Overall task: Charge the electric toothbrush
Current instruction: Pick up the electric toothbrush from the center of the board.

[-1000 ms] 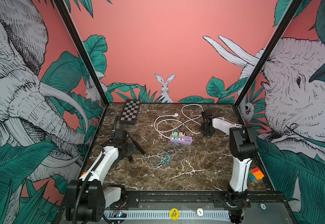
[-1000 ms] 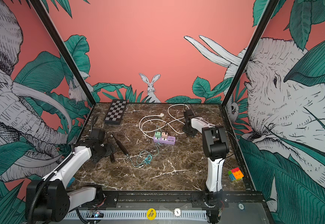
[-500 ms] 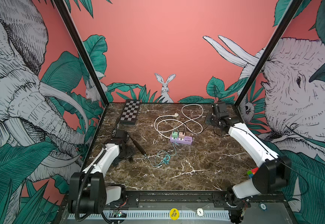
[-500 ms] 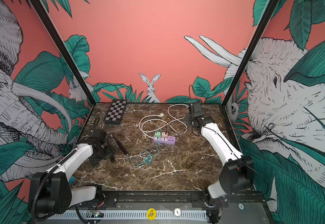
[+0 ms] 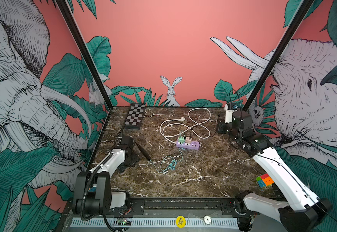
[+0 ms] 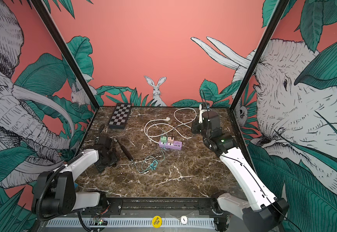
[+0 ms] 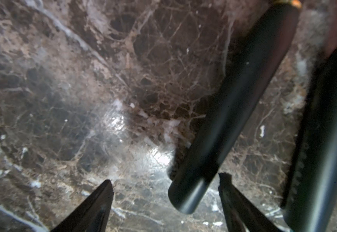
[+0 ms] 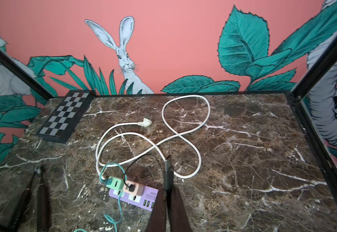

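- The toothbrush (image 5: 143, 150) is seen lying flat on the left half of the table (image 5: 203, 180), just beside the left gripper (image 7: 166, 180).
- In the left wrist view that gripper is shown low over the marble with its fingers spread wide. Nothing is clamped.
- The toothbrush's dark handle end is seen between those fingers, nearer to one of them. Contact cannot be told through the blur.
- A second dark shaft (image 7: 320, 140) is seen beside the handle and cannot be identified.
- The right gripper (image 8: 168, 192) is closed tight on the black cable (image 8: 168, 168), whose plug end sticks out past the fingertips.
- That gripper is held above the table near its back right corner, well apart from the toothbrush.
- The black cable's other end is plugged into the pink adapter (image 8: 134, 187).
- The pink adapter is seated on the strip (image 8: 141, 197) beside the green adapter (image 8: 114, 183). The strip is placed near the table's middle.
- A green cable (image 5: 171, 165) is led from the green adapter, through a tangle, toward the toothbrush's near end. Whether it is joined there cannot be told.
- A white cable (image 8: 180, 135) is laid in loops behind the strip, with its plug lying free.
- A chessboard (image 5: 134, 116) is set at the back left, and a cube (image 5: 264, 179) at the front right edge.
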Tool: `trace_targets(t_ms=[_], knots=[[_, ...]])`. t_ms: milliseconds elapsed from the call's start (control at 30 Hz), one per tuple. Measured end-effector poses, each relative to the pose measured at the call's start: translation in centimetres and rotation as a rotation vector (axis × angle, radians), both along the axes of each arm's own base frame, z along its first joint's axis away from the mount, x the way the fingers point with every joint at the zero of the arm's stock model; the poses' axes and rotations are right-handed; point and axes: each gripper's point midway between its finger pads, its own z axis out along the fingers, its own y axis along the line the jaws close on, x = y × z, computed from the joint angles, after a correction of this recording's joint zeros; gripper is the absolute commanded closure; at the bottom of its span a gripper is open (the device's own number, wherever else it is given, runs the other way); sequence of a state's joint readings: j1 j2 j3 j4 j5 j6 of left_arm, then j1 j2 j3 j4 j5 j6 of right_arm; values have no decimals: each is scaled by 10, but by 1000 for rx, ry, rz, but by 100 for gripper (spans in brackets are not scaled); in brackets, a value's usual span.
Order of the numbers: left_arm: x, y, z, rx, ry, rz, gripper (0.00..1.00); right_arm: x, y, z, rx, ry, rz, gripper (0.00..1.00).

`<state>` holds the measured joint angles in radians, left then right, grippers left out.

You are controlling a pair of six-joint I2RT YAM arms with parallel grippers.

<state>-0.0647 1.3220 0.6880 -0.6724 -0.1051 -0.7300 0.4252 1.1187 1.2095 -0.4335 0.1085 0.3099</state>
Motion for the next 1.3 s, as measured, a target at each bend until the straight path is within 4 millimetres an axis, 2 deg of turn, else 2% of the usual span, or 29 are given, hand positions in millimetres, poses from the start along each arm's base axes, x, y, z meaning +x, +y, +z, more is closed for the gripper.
trace_targets(t_ms=[233, 300, 467, 633, 800, 1000, 1100, 1267, 1300], knots=[[9, -5, -9, -27, -25, 10, 20, -18, 21, 16, 20, -55, 121, 100], [12, -5, -9, -32, -42, 8, 31, -22, 31, 15, 14, -53, 167, 100], [19, -5, -9, -26, -74, 2, 36, -34, 55, 12, 1, -51, 269, 100], [27, -3, -11, -14, -93, -1, 41, -46, 71, -8, -16, -11, 363, 100], [37, 1, -13, 14, -114, -5, 52, -57, 82, -30, -36, 35, 434, 100], [50, 3, -13, 33, -141, -12, 64, -70, 96, -34, -18, 55, 519, 100], [52, 2, -13, 33, -148, -18, 67, -76, 102, -41, -4, 74, 558, 100], [53, 1, -13, 40, -149, -31, 68, -87, 108, -62, 9, 134, 607, 100], [53, 0, -14, 43, -149, -33, 76, -88, 109, -64, 10, 142, 614, 100]])
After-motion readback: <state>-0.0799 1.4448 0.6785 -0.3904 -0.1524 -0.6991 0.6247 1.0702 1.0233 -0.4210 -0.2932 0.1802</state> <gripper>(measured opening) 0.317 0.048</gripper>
